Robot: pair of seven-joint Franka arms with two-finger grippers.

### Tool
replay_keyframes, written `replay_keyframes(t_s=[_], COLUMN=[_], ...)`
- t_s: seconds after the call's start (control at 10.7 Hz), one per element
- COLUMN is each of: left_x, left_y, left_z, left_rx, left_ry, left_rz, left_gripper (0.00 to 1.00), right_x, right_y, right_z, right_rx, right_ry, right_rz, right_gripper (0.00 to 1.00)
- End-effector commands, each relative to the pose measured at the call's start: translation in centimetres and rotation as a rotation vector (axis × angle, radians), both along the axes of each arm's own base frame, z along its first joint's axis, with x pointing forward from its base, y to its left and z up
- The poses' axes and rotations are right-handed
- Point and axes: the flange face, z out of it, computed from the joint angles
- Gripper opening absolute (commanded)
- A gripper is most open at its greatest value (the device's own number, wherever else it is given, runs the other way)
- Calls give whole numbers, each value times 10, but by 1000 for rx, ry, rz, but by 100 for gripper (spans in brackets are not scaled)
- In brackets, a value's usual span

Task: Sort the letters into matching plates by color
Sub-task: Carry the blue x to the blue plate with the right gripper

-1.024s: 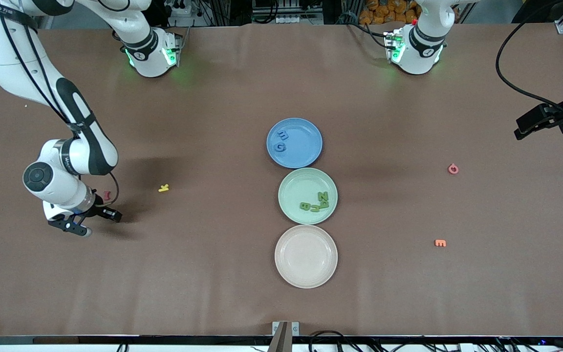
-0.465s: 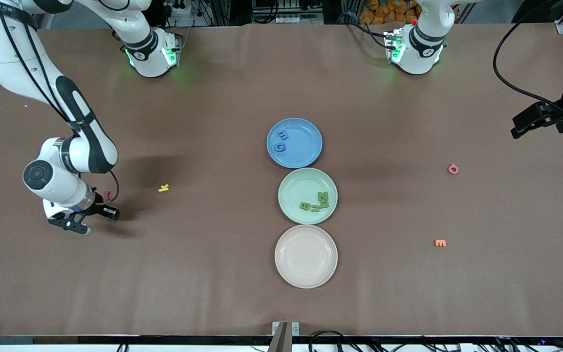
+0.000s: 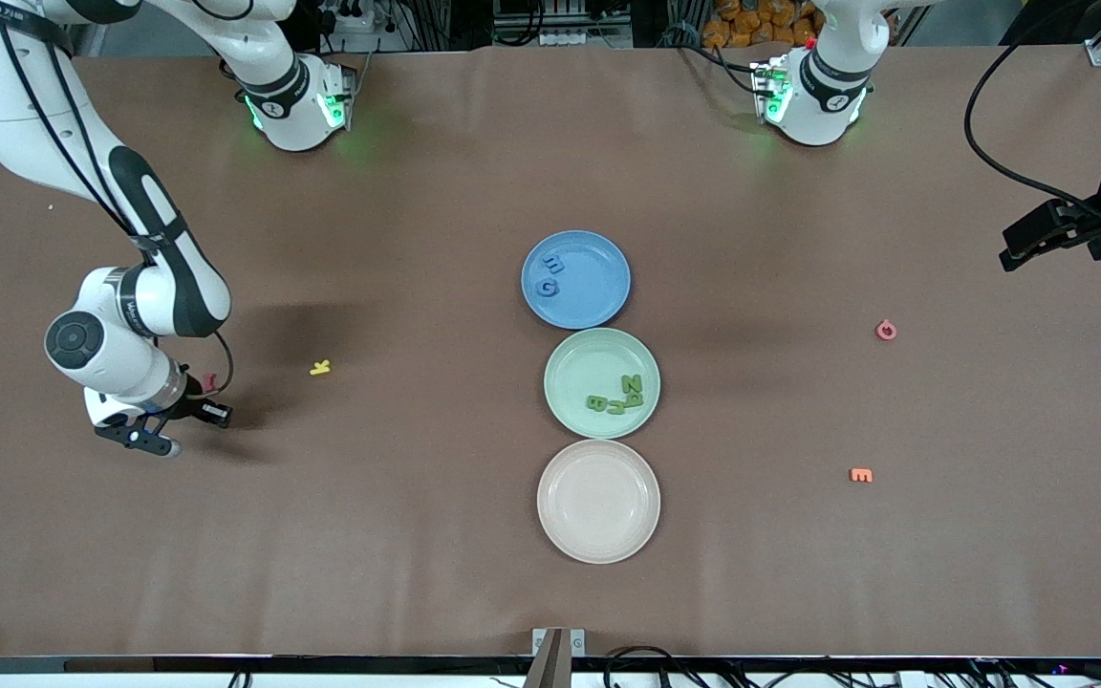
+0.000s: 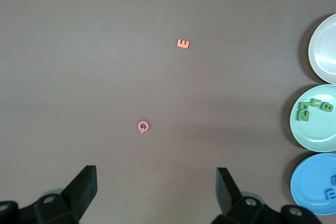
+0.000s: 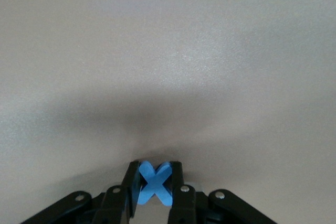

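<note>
My right gripper [image 3: 176, 430] is low over the table at the right arm's end, shut on a blue X letter [image 5: 153, 183]. My left gripper [image 3: 1026, 250] is open and empty, high over the left arm's end of the table; its fingers [image 4: 84, 187] frame bare table. The blue plate [image 3: 598, 296] holds two blue letters [image 3: 550, 275]. The mint green plate [image 3: 579, 358], nearer to the camera, holds four green letters [image 3: 615, 397]. Both plates show in the left wrist view, blue [image 4: 310, 182] and green [image 4: 315, 129]. A yellow letter [image 3: 320, 367] lies near the right gripper.
A cream-beige plate [image 3: 598, 502] sits empty, nearest to the camera in the row. A pink Q [image 3: 886, 331] and an orange E [image 3: 861, 475] lie toward the left arm's end. A small red piece [image 3: 209, 382] lies beside the right gripper.
My right gripper has shifted slightly toward the robots' bases and closed on the blue X. My left gripper has drifted a little. The letters and plates have not moved.
</note>
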Motion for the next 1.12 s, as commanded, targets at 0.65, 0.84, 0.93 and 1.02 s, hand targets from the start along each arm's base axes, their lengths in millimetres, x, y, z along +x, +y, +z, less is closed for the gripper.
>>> replay_keyframes(t_s=[0.65,0.84,0.93,1.02], left_x=[-8,-8,-8,-8], left_y=[2,3,4,5], left_z=[4,4,4,4], left_rx=[-10,-11,-11,-11], left_ry=[7,7,7,7], left_rz=[-11,-8,-8,-8], left_gripper=[100,100,100,100], right_x=[2,-6,-13,-21], right_y=[114,176,210,242], right_z=[92,104,108,109], right_rx=[38,88,94,94], right_ry=[83,77,76,77], right_rz=[66,30,24,15], right_gripper=[9,9,9,9])
